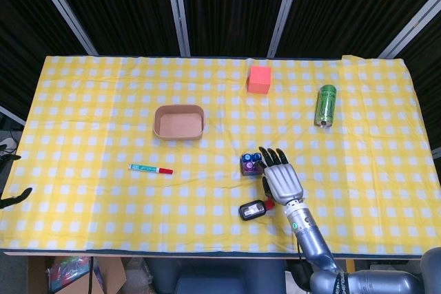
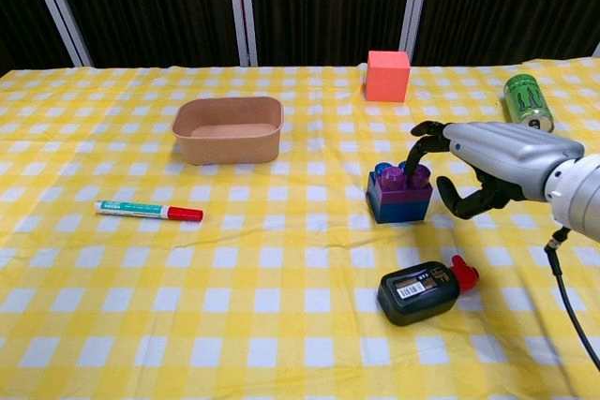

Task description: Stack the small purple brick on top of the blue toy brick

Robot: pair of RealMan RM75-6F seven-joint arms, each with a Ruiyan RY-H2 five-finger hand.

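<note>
The right hand (image 2: 487, 161) has its fingers (image 2: 419, 142) curled down onto the small purple brick (image 2: 401, 182), with its thumb low and apart from the brick, so it does not grip it. The purple brick sits on the blue toy brick (image 2: 384, 207). Near the bricks lie a black bottle (image 2: 421, 291) in front and an orange cube (image 2: 387, 76) far behind.

light: bright, even, overhead | shadows: soft, short | backdrop: dark | focus: sharp | glare: slight sheen on metal
</note>
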